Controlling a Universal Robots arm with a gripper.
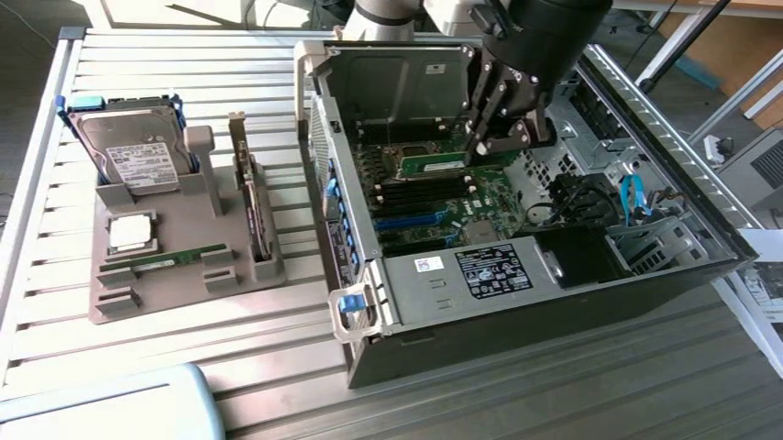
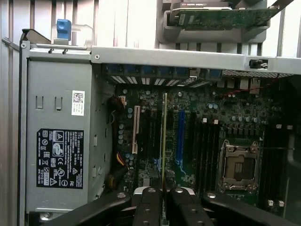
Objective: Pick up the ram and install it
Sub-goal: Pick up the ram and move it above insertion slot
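Exterior view: the gripper (image 1: pixel 496 145) hung inside the case (image 1: pixel 490 357), clamped on the ram (image 1: pixel 431 165) just above the motherboard (image 1: pixel 428 218).

Wrist view: the ram (image 2: pixel 164 136) stood edge-on between the fingers (image 2: pixel 149 207), over the slots.

The gripper (image 1: pixel 497 145) reaches into an open computer case (image 1: pixel 490 316).
Inside the computer case, the gripper clamps one end of the ram (image 1: pixel 428 165) over the motherboard (image 1: pixel 441 225), beside the processor socket (image 1: pixel 413 149). Outside the computer case, on the exterior view's left, a grey holder (image 1: pixel 183 225) carries a hard drive (image 1: pixel 135 156).
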